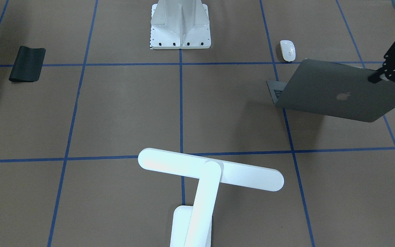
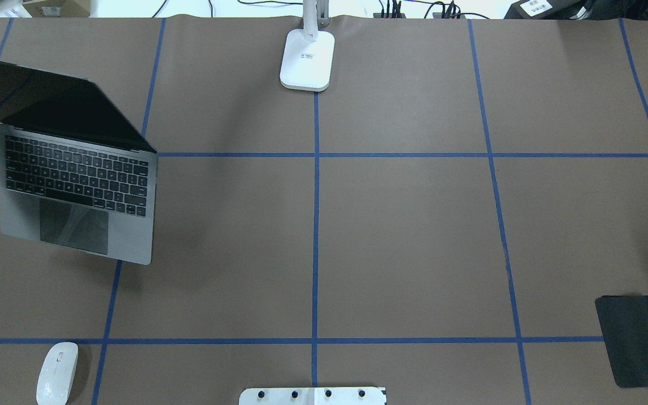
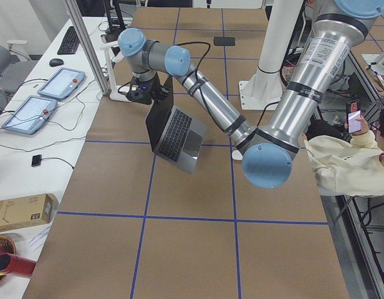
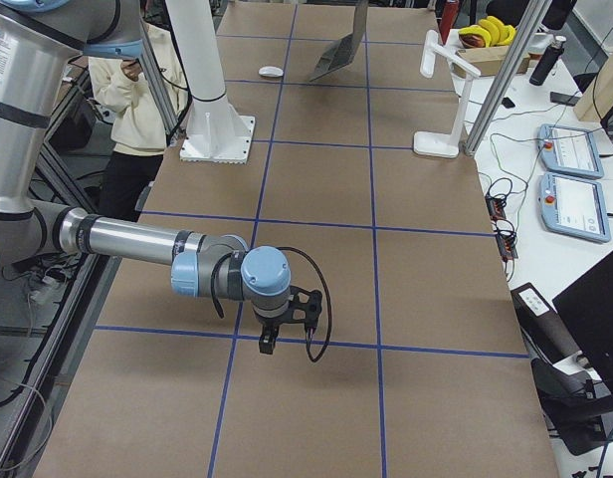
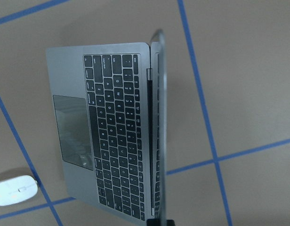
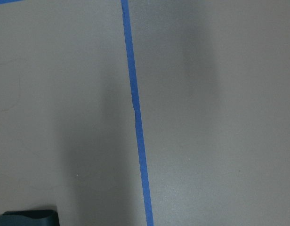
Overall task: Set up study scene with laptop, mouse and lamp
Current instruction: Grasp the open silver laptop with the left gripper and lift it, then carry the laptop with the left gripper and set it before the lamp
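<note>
The grey metal laptop (image 2: pixel 76 185) is open; the little white oval mouse (image 2: pixel 57 372) lies apart.
Left pincer (image 1: pixel 375 77) pinches its lid; right pincer (image 4: pixel 268 344): open and empty.

laptop (image 2: pixel 76 191): matt grey metal shell, black keys, smooth trackpad, dark glossy screen
mouse (image 2: pixel 57 373): smooth, glossy white plastic
lamp (image 1: pixel 197 175): smooth white plastic, faint sheen
table (image 2: pixel 414 236): matt brown paper
tape (image 2: pixel 315 225): blue, matt
mat (image 2: pixel 633 340): matt black
pedestal (image 1: pixel 180 24): white painted metal, slight gloss
</note>
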`<state>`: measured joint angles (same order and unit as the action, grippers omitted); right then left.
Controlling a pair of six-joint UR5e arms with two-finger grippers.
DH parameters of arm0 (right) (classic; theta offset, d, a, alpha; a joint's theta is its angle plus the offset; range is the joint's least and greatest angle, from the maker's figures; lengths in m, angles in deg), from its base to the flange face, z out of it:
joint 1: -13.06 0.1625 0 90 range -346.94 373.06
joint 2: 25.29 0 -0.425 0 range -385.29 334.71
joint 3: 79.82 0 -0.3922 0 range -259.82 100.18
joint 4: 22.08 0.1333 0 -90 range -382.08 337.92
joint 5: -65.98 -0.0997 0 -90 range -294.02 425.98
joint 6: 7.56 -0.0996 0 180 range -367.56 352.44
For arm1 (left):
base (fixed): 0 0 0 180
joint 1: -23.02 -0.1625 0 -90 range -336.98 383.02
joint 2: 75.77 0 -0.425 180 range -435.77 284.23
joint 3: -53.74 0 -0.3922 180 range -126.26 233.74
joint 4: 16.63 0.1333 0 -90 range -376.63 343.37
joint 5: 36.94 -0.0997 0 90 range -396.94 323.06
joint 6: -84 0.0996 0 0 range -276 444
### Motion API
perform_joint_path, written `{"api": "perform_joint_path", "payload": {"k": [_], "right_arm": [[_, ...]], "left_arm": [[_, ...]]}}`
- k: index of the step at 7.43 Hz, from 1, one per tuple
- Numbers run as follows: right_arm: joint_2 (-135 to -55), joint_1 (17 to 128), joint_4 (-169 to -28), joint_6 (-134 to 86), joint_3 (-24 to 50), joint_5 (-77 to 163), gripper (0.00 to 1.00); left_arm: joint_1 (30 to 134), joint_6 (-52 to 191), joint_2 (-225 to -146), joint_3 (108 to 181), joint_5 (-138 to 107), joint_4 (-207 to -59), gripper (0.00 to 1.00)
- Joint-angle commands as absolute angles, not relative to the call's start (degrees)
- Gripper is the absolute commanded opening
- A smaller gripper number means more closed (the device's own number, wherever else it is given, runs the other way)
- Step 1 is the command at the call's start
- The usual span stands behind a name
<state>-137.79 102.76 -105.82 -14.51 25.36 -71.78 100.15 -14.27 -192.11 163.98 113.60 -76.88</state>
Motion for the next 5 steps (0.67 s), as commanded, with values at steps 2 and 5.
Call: {"api": "perform_joint_path", "payload": {"k": [2,5], "right_arm": [[-139.1,102.5,-105.9,-14.5,25.6,-72.4,1.00],[-139.2,102.5,-105.9,-14.5,25.6,-72.5,1.00]], "left_arm": [[92.0,-37.3,-198.4,156.6,113.2,-95.1,0.00],[89.3,-50.3,-208.1,142.9,110.2,-108.5,0.00]]}}
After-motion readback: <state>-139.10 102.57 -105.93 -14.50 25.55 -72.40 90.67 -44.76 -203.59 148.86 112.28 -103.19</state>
